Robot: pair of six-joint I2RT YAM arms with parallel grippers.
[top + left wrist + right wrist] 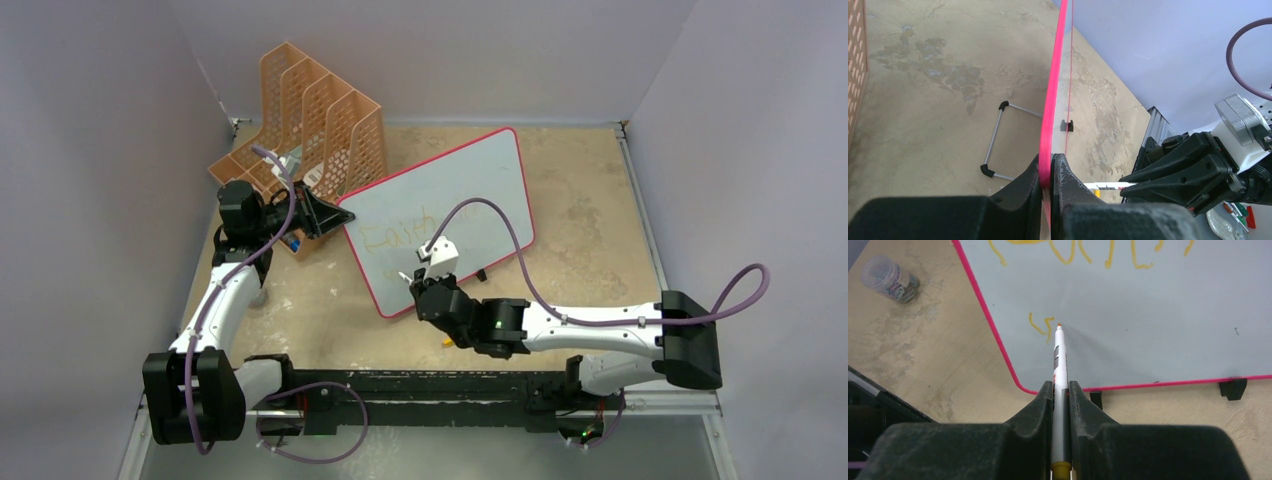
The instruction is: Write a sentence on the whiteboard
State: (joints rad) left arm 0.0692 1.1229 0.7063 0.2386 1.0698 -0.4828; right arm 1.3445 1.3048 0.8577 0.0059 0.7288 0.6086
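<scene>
The whiteboard, pale with a red-pink frame, stands tilted in the middle of the table. My left gripper is shut on its left edge; in the left wrist view the jaws pinch the pink frame. My right gripper is shut on a white marker. The marker's orange tip touches the board near its lower left corner. The sentence shows as faint yellow-orange letters: one line along the top, plus the first two small strokes of a lower line beside the tip.
An orange perforated file rack stands behind my left gripper. A clear jar of clips lies on the table left of the board. The board's wire stand sticks out behind it, and black feet sit under its lower edge.
</scene>
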